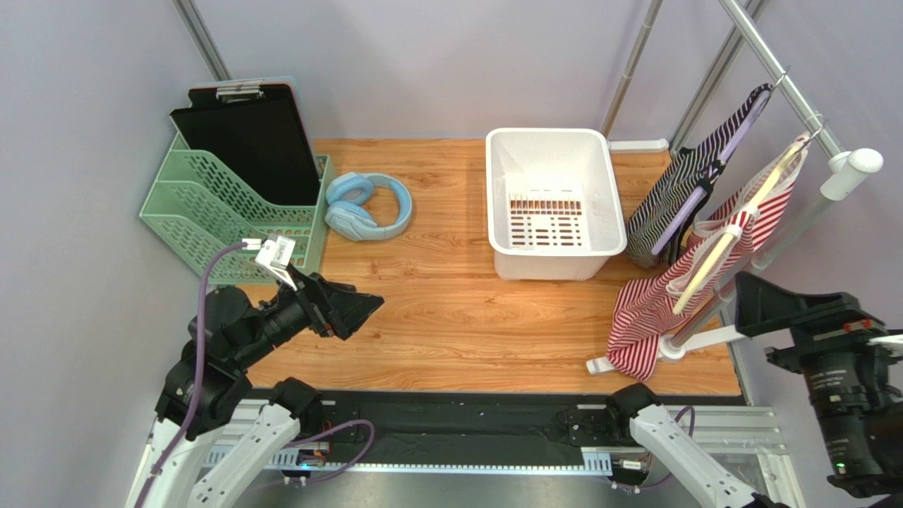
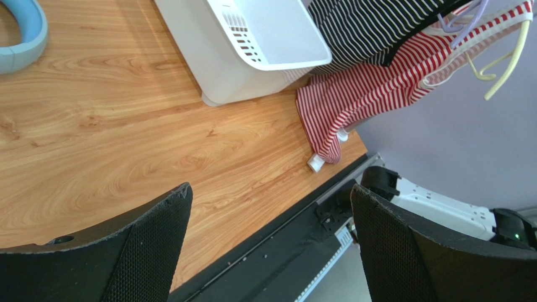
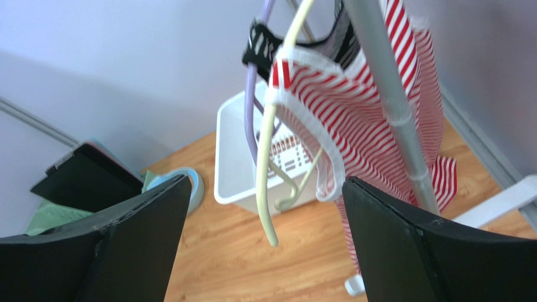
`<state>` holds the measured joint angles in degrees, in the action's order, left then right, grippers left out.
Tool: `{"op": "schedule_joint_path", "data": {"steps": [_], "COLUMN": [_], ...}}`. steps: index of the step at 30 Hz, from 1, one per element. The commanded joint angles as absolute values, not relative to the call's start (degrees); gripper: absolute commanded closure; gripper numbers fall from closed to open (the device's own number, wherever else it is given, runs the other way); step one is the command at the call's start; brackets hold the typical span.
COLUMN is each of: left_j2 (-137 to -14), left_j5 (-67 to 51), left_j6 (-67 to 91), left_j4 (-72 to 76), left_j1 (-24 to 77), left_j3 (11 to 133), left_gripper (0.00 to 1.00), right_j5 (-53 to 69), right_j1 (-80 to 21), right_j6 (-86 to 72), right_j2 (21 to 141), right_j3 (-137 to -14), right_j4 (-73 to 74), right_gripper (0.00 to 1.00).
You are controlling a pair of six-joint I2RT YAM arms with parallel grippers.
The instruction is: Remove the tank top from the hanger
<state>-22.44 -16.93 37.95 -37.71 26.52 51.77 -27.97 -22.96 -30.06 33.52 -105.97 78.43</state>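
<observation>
left end effector [image 2: 270,204], right end effector [image 3: 265,189]: wide open, empty | rail [image 3: 384,94] at tank top [image 3: 343,126] seen from right wrist, not left

Both arms hover, well apart from each other. The left gripper [image 2: 270,192] and the right gripper [image 3: 265,181] have jaws spread wide, both empty.

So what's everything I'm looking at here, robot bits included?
tank top: one, red-and-white, on the cream hanger, right
striped top: one, black-and-white, on the purple hanger behind
rail: one, silver, far right
basket: one, white, middle back
headphones: one pair, blue, left of basket
file rack: one, green, back left
clipboard: one, black, in the file rack
table: one, wooden, underneath
left gripper: one, black, open, empty, over table's left
right gripper: one, black, open, empty, facing the tank top
</observation>
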Motion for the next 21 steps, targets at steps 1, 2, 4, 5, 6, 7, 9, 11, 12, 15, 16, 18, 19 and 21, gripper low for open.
{"op": "schedule_joint_path", "data": {"steps": [1,2,4,5,6,7,9,11,12,15,16,18,19,21], "left_j2": [-25.04,-25.14,-25.23,-25.22,-25.22,-25.14,-24.96,-24.7,-24.52,-24.08,-24.0,-23.91,-23.91,-23.99], "left_j5": [-21.09,-21.35,-22.23,-22.67,-23.11,-23.29,-23.55,-23.82,-23.82,-24.52,-24.7,-24.87,-25.05,-25.14], "left_j6": [36.56,36.74,36.91,37.0,37.18,37.18,37.35,37.35,37.35,37.35,37.44,37.62,37.7,37.97], "left_j4": [-38.06,-38.06,-37.88,-37.79,-37.88,-38.05,-38.58,-39.29,-39.72,-40.34,-40.34,-40.34,-40.34,-39.9], "left_j1": [26.28,26.28,26.28,26.28,26.19,26.28,26.28,26.28,26.28,26.28,26.28,26.28,26.28,26.28], "left_j3": [54.67,55.02,55.28,55.37,55.46,55.46,55.55,55.55,55.55,55.55,55.55,55.55,55.46,55.28], "left_gripper": [0.01,0.01,0.01,0.01,0.01,0.01,0.01,0.01,0.01,0.01,0.01,0.02,0.02,0.02], "right_j5": [-33.48,-34.88,-36.55,-37.43,-37.7,-37.88,-39.54,-41.13,-41.57,-43.15,-44.2,-45.78,-47.1,-48.25], "right_j1": [-23.29,-23.29,-23.38,-23.29,-23.29,-23.38,-23.29,-23.29,-23.38,-23.47,-23.29,-23.38,-23.29,-23.38], "right_j6": [-25.93,-25.67,-25.31,-25.23,-25.22,-25.4,-26.1,-27.07,-27.51,-28.47,-28.56,-28.3,-28.13,-27.34], "right_j2": [40.59,43.91,47.62,49.38,52.87,54.39,57.55,58.71,59.06,58.28,57.84,57.39,56.96,56.95], "right_j3": [-114.42,-117.22,-119.96,-122.32,-123.56,-124.44,-125.42,-124.64,-124.37,-122.09,-121.38,-119.81,-119.27,-117.87], "right_j4": [90.01,88.78,88.16,87.98,87.8,87.8,87.8,87.63,87.71,87.54,87.19,87.28,87.1,86.92], "right_gripper": [0.07,0.08,0.13,0.16,0.18,0.21,0.22,0.22,0.23,0.3,0.3,0.3,0.31,0.31]}}
